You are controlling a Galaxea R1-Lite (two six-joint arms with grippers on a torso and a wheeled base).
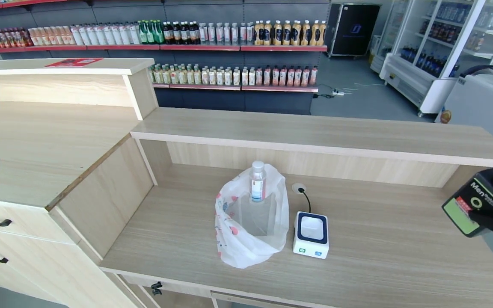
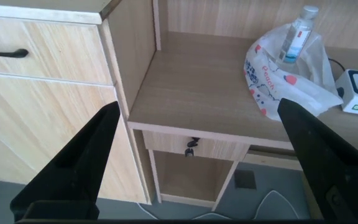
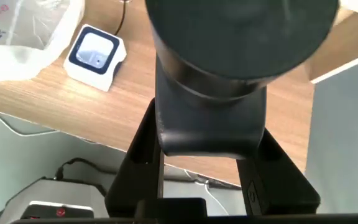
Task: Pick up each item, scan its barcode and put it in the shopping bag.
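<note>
Wood-grain surface: pale, with a raised ledge along the far edge and a taller block on the left.
Shopping bag: white plastic with pink and blue prints, standing open at the middle of the surface, mouth upward.
Bottle: clear, with a white cap and a red-and-white label, upright inside the shopping bag against its far wall.
Scanner: white box with a dark blue frame around its window, just right of the shopping bag, close to touching it.
Cable: black, running from the far side of the scanner to a round port in the surface.
Black container: green label facing left, held in the air over the right end of the surface, well apart from the scanner.
Right gripper: clamped on the black container, one finger on either side.
Left gripper: fingers spread wide with nothing between them, low and near, off the left front corner of the surface, beside the drawers.
Shelves: rows of drink bottles along the far wall.
</note>
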